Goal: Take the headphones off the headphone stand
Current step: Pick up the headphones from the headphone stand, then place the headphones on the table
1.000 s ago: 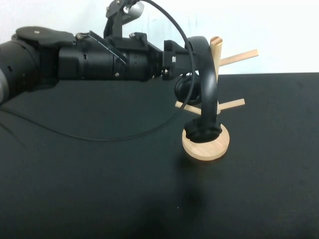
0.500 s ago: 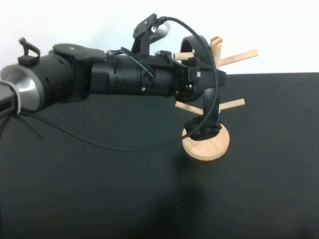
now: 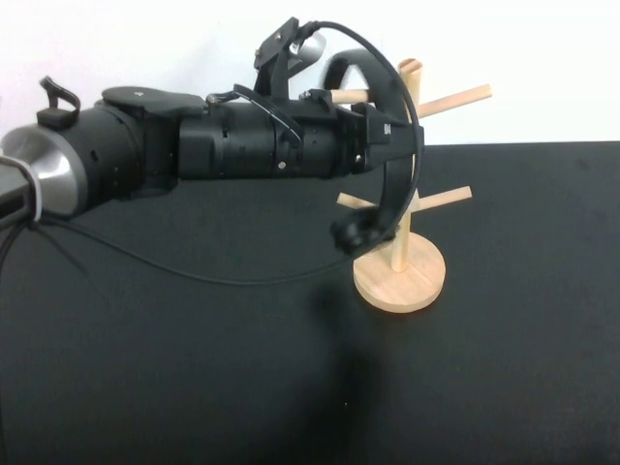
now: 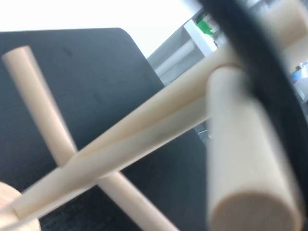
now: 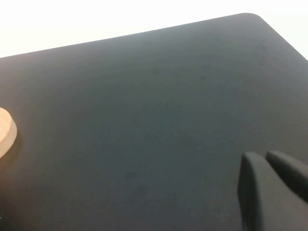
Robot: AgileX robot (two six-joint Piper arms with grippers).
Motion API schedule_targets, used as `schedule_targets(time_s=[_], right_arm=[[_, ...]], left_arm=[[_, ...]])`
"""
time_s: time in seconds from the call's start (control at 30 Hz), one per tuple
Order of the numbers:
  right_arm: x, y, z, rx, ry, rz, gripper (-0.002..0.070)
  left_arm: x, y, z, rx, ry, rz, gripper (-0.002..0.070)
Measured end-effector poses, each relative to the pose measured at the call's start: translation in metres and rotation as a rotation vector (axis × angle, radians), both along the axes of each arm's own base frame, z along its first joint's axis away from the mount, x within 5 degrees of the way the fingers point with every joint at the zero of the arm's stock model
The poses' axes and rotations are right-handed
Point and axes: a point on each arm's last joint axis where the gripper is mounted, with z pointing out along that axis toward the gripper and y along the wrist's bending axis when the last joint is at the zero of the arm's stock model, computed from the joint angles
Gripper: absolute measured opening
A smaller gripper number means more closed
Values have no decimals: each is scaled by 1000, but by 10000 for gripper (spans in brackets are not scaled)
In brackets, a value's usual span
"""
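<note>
**Headband gripped, ear cup hanging clear of the base**

From the high view, the left tool reaches in level from the robot's left at the height of the upper pegs, and appears closed on the headband of the headphones; the band curves down in front of the upright post, its lower ear cup hanging above and just to the left of the disc base, not resting on it; the grip sits high on the band, probably so the arch can be drawn off the peg without catching; the headphone stand stands upright on the black bench; a cable droops under the arm.

The left wrist view looks straight into the wooden pegs, with the black band crossing close by the thick peg end, so the headphones are not yet free of the stand.

The right wrist view shows bare bench, a sliver of the base, and the right tool parked well away from it, fingers close together.
</note>
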Motion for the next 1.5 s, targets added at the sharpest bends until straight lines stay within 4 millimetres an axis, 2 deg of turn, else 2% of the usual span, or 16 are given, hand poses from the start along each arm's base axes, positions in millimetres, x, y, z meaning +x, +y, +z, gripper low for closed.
schedule_targets(time_s=[0.07, 0.33, 0.5, 0.6, 0.7, 0.8, 0.93, 1.07, 1.2, 1.4, 1.5], right_arm=[[0, 0, 0, 0, 0, 0, -6], [0, 0, 0, 0, 0, 0, -6], [0, 0, 0, 0, 0, 0, -6], [0, 0, 0, 0, 0, 0, -6], [0, 0, 0, 0, 0, 0, -6], [0, 0, 0, 0, 0, 0, -6], [0, 0, 0, 0, 0, 0, -6], [0, 0, 0, 0, 0, 0, -6], [0, 0, 0, 0, 0, 0, -6], [0, 0, 0, 0, 0, 0, -6], [0, 0, 0, 0, 0, 0, -6]], left_arm=[[-2, 1, 4, 1, -4, -1, 54], [-19, 11, 32, 50, -27, 2, 53], [-40, 22, 64, 61, -97, -22, 53], [-63, 37, 94, 109, -174, 2, 53], [-80, 60, 117, 230, -193, 61, 53], [-86, 83, 125, 395, -128, 136, 53], [-79, 100, 99, 658, 34, 185, 53], [-57, 98, 61, 820, 154, 156, 53], [-32, 91, 22, 904, 228, 128, 53], [2, 76, -54, 982, 365, 79, 53], [14, 67, -84, 988, 370, 79, 53]])
